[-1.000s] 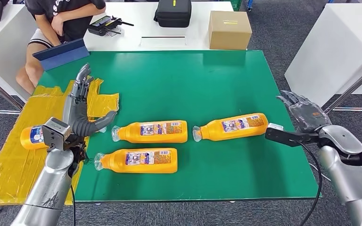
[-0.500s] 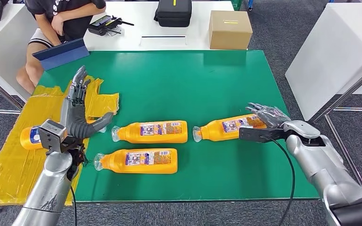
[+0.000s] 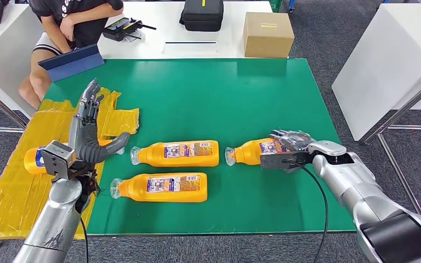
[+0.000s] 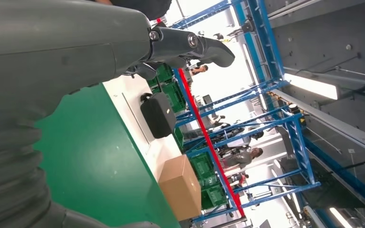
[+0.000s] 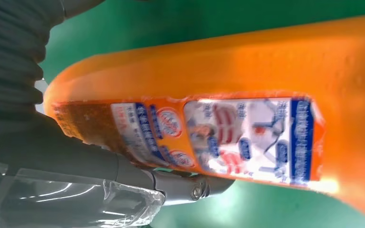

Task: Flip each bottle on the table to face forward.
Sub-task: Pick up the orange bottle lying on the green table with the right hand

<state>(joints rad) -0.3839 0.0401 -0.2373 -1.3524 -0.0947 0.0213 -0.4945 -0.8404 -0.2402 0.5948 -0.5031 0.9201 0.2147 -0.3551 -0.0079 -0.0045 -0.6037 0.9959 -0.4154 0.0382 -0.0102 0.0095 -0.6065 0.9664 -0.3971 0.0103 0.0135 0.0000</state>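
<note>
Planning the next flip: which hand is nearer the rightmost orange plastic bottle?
Right. The right hand lies over the rightmost orange plastic bottle; the left hand is raised at the table's far left.

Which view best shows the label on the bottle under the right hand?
The right wrist view: the bottle's label appears large, though blurred. In the head view the right hand covers much of that bottle, leaving part of its label visible.

Cardboard box [image 3: 268, 34], black case [image 3: 201, 15] on white table [image 3: 153, 41]; seated person [image 3: 66, 33].
</note>
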